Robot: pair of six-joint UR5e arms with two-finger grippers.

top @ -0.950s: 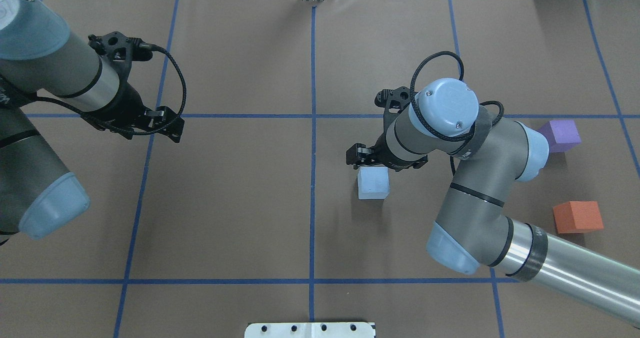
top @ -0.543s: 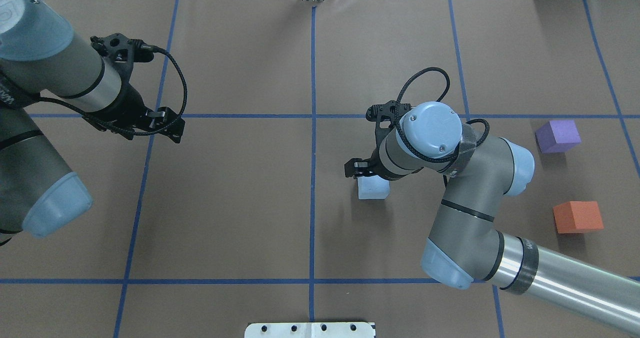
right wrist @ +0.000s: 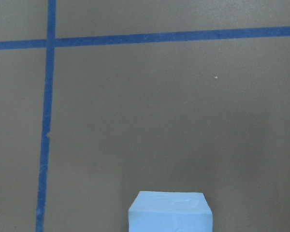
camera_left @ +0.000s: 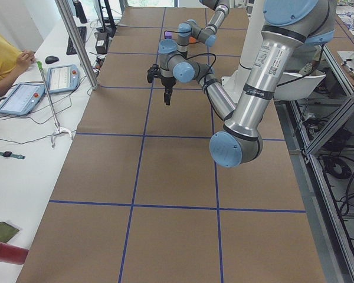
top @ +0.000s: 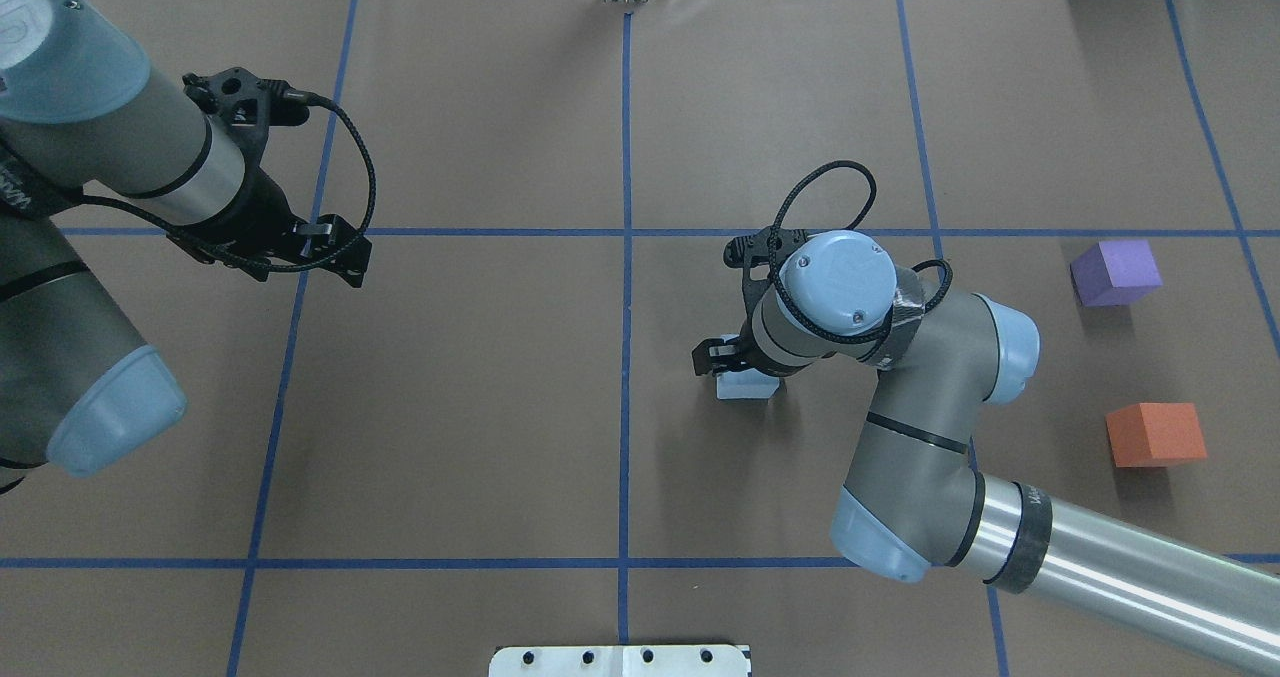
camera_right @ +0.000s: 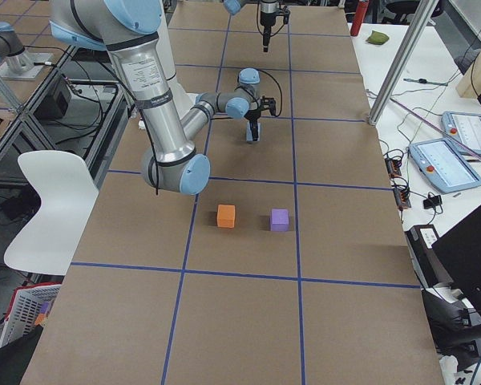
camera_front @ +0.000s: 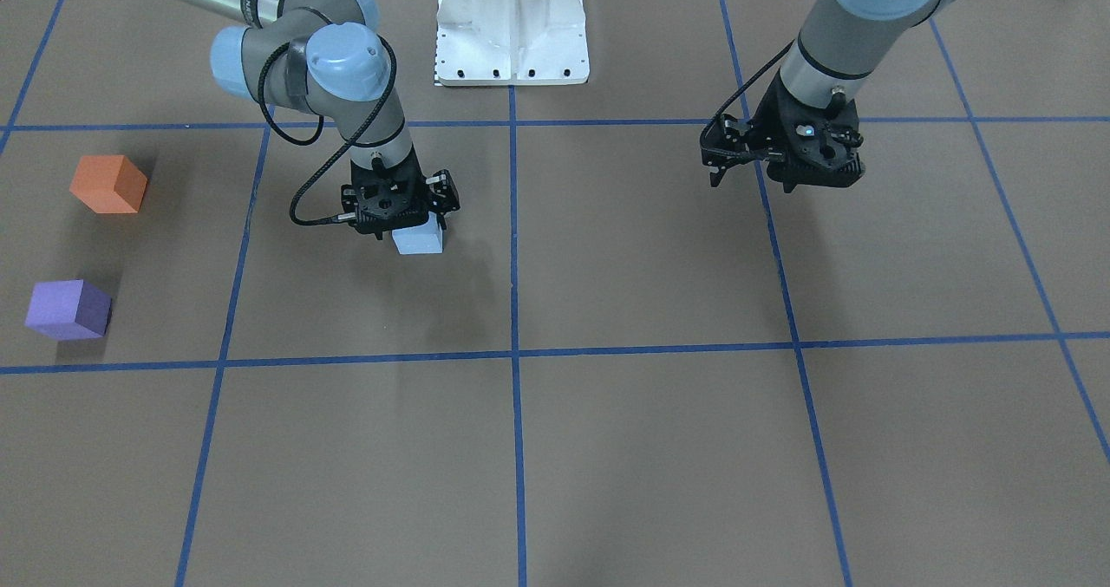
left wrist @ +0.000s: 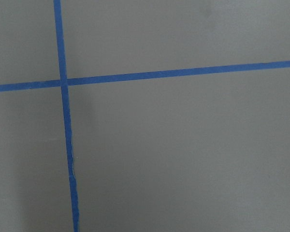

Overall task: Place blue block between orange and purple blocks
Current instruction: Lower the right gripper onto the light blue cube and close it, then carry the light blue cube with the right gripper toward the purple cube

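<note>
- Brown paper, gridded with blue tape, covers your worktop (top: 480, 407).
- Your right end effector (camera_front: 404, 223) sits low over the blue block (camera_front: 419, 242) near the middle; its grip is open.
- Your left end effector (camera_front: 780, 175) hangs well apart, its grip equally open.
- The orange block (camera_front: 107, 185) and purple block (camera_front: 68, 309) sit near each other.

I read blue block (top: 745, 387): pale cube, flat on table (top: 450, 407), near centre, slightly toward right end | orange block (top: 1155, 435): flat, by right edge, robot side | purple block (top: 1115, 272): flat, farther out, gap between them.
</note>
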